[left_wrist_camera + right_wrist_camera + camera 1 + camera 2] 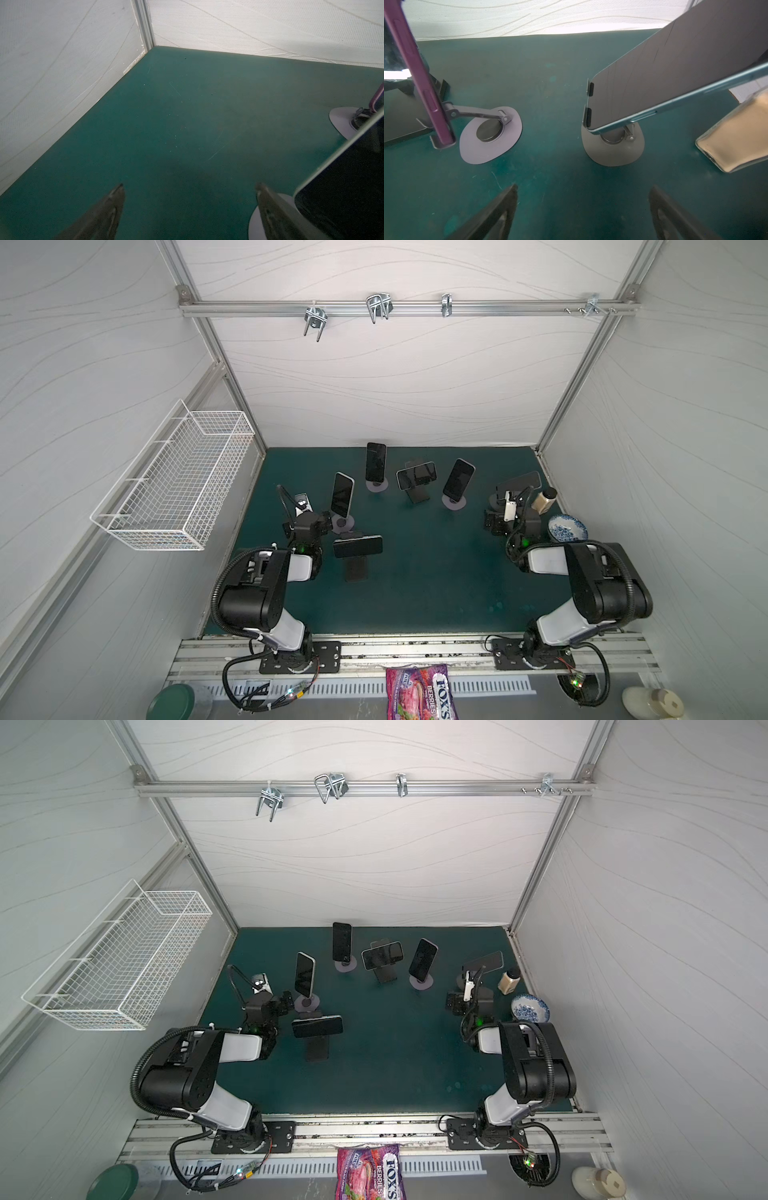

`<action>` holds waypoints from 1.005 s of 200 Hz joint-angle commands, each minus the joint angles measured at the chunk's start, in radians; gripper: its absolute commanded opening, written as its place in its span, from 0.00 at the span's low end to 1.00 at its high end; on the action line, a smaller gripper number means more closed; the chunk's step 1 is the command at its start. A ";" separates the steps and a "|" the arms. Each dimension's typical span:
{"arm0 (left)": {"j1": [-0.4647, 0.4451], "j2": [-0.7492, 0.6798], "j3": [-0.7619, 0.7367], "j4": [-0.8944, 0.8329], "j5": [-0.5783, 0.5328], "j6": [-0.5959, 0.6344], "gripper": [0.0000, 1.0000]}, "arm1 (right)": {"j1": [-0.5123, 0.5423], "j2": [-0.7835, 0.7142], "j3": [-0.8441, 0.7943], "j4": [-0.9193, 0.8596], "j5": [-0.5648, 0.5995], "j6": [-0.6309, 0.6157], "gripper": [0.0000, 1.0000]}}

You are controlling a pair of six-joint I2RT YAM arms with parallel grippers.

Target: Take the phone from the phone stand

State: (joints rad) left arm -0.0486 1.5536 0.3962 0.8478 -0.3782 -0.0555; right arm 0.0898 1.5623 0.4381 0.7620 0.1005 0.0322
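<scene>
Several dark phones rest on stands on the green mat point(415, 572) in both top views. My left gripper point(190, 187) is open over bare mat; beside one of its fingers point(268, 209) are a stand's round base point(254, 223) and a leaning phone point(342, 187). In a top view that phone point(343, 494) stands just right of the left gripper point(326, 517). My right gripper point(584, 188) is open, empty, and faces a blue-edged phone point(675, 72) tilted on a grey stand point(612, 149). That phone point(519, 480) is at the far right.
A purple-cased phone point(419, 72) on a hinged stand point(490, 135) is close by the right gripper. A jar point(544, 499) and a patterned bowl point(567, 528) stand by the right wall. A wire basket point(174, 481) hangs on the left wall. A candy bag point(419, 693) lies in front.
</scene>
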 commanded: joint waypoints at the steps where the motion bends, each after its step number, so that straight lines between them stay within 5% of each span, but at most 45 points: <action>1: 0.001 0.008 0.006 0.051 -0.007 0.010 0.99 | 0.004 0.003 0.004 0.026 -0.002 -0.015 0.99; 169: 0.021 0.005 0.017 0.023 0.040 0.000 0.99 | 0.003 0.005 0.004 0.026 -0.002 -0.015 0.99; 201: 0.021 -0.002 0.013 0.028 0.040 0.004 0.90 | 0.003 0.003 0.003 0.026 -0.002 -0.015 0.99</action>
State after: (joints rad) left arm -0.0326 1.5532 0.3958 0.8440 -0.3508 -0.0566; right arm 0.0898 1.5623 0.4381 0.7620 0.1005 0.0322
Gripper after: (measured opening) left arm 0.920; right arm 0.992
